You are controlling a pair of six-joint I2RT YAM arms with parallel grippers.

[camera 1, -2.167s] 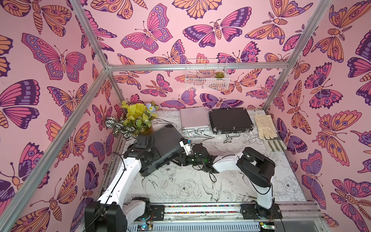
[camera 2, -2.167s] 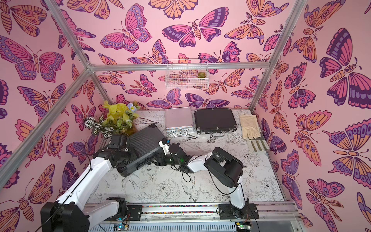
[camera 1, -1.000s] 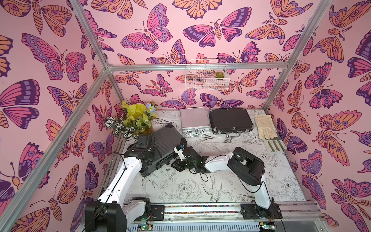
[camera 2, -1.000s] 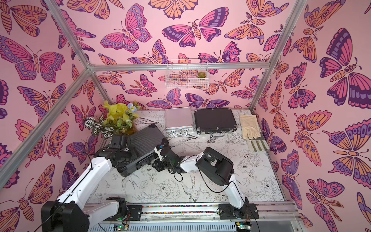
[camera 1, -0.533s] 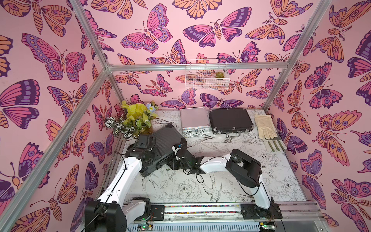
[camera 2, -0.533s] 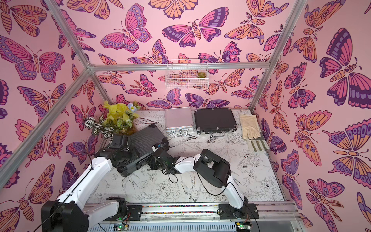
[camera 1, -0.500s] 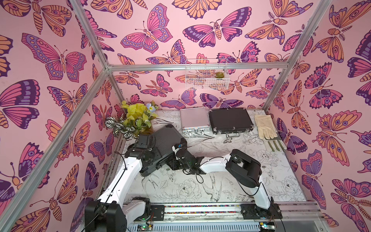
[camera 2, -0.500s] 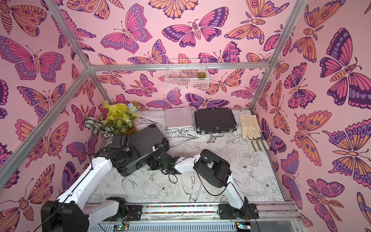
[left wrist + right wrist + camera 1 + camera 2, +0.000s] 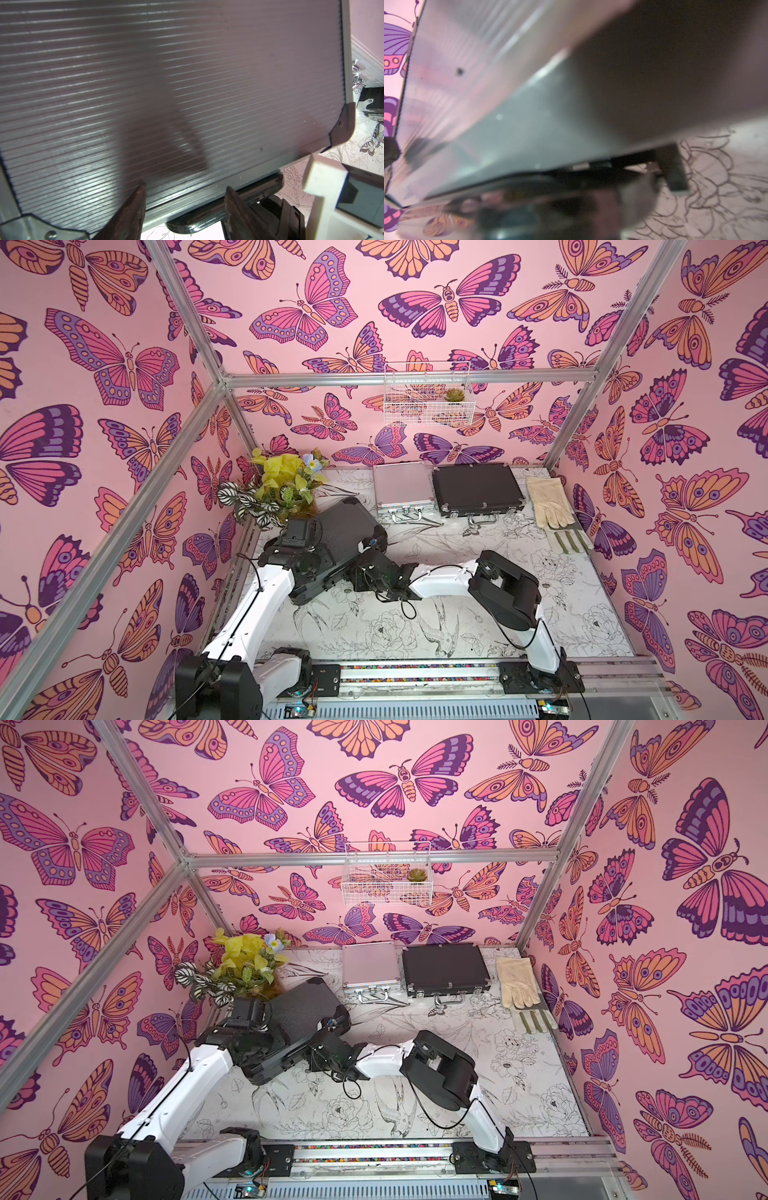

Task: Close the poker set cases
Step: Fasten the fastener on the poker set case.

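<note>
Now large ribbed case [image 9: 307,1011] part-open, lid [image 9: 187,83] tilted, directly under left end effector [image 9: 185,188], fingers apart, lid long axis crosswise to them; right end effector [image 9: 370,549] at front edge, closure unreadable; left arm better placed for push-down

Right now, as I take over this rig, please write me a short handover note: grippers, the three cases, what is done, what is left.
Left gripper: open, jaws apart over the lid of the large black ribbed plastic case, holding nothing.
Right gripper: at that lid's front corner; open or shut cannot be told.
Small silver aluminium case and medium black metal-trimmed case: side by side at the back, lids down.
Done: those two look closed.
Left: the large case's lid looks tilted, not fully down; press it shut.
</note>
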